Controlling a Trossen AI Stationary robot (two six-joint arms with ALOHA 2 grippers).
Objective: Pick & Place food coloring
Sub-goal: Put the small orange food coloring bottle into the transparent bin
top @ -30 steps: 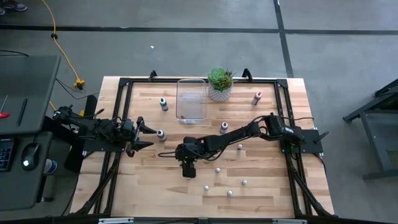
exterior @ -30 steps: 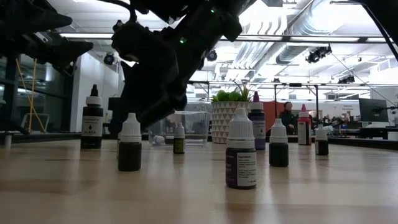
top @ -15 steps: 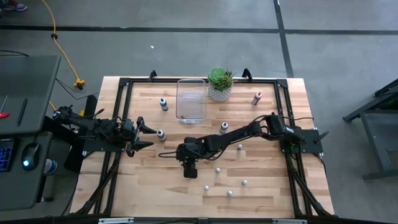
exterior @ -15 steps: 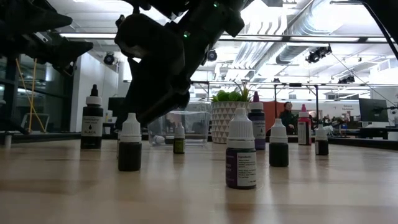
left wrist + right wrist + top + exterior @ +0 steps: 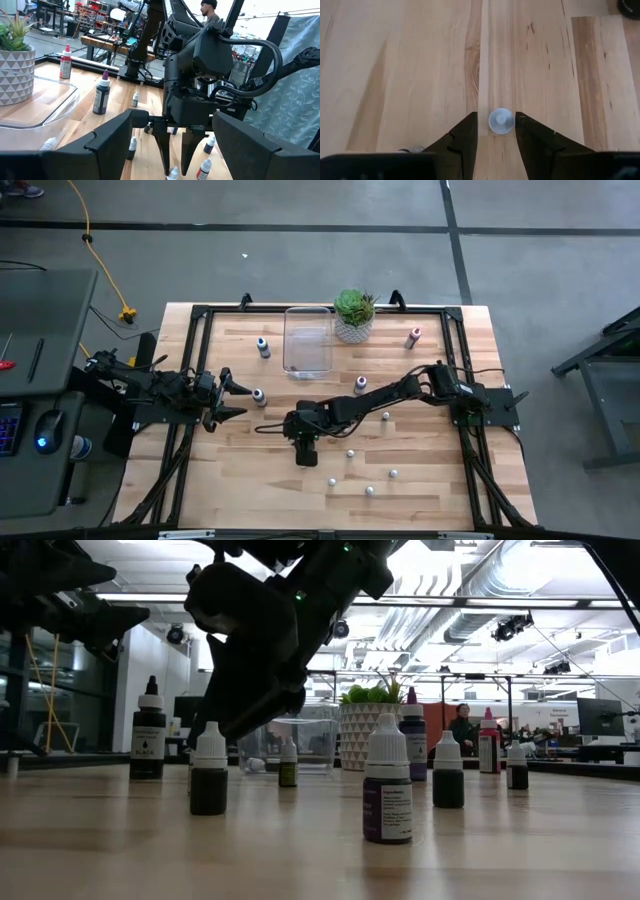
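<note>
My right gripper (image 5: 496,116) points steeply down at mid-table (image 5: 303,456), open, with one finger on each side of a small food coloring bottle (image 5: 500,121). The bottle stands upright on the wood, showing its white cap. A strip of wood shows between the cap and one finger (image 5: 468,131); the other finger (image 5: 526,131) is very close. From above the gripper hides this bottle. My left gripper (image 5: 240,397) waits open and level at the table's left, near another bottle (image 5: 259,395). More bottles stand scattered (image 5: 350,453), (image 5: 359,385), (image 5: 263,347).
A clear plastic bin (image 5: 308,340) sits at the far middle, next to a green succulent in a white pot (image 5: 354,315). A red-capped bottle (image 5: 413,337) stands far right. Several small bottles (image 5: 369,490) stand near the front edge. A black frame (image 5: 200,315) runs round the table.
In the low view my right gripper's dark body has shifted slightly above the near left bottle, mostly in the first half second. All the bottles stand where they were.
</note>
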